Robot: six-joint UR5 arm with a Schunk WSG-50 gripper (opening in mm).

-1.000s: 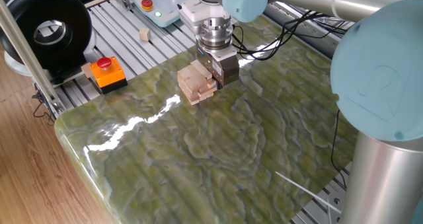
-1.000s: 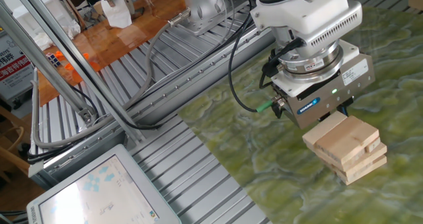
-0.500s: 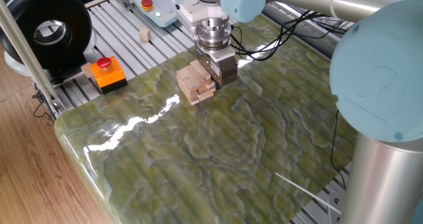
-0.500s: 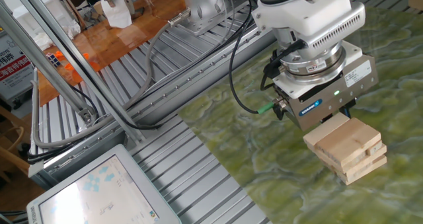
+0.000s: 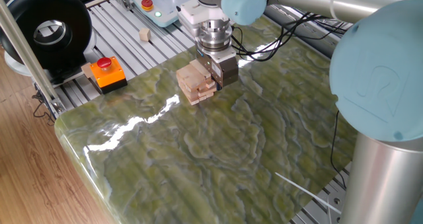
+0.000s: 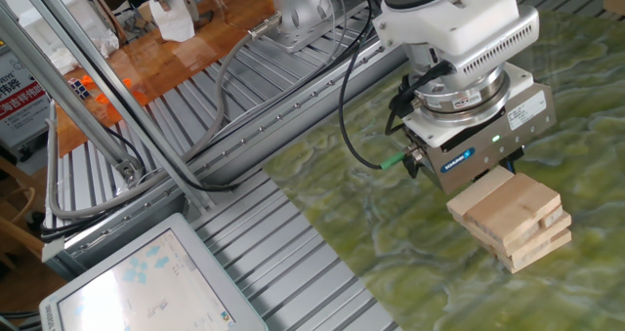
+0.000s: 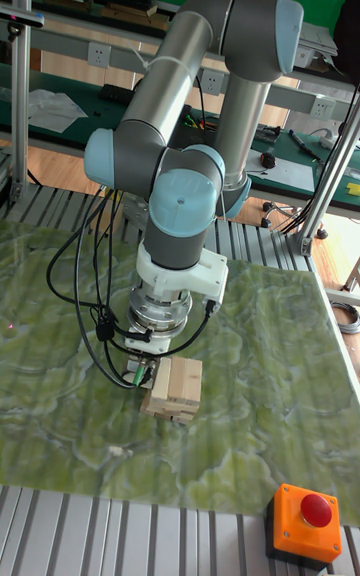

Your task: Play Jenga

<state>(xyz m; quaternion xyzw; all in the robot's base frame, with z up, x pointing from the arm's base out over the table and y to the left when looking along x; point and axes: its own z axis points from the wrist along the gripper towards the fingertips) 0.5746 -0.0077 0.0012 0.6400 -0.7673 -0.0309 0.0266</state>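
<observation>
The Jenga stack is standing on the green marbled table, near its far edge. The gripper is pressing against the stack's side, but its fingers are hidden, so I cannot tell if they are apart or together.

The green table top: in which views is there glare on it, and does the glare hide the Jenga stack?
One fixed view: a bright white streak of glare lies on the table top, beside the Jenga stack, not over it. The other fixed view: only soft sheen; stack sharp and evenly lit. Tall fixed view: no strong glare; stack clear.
</observation>
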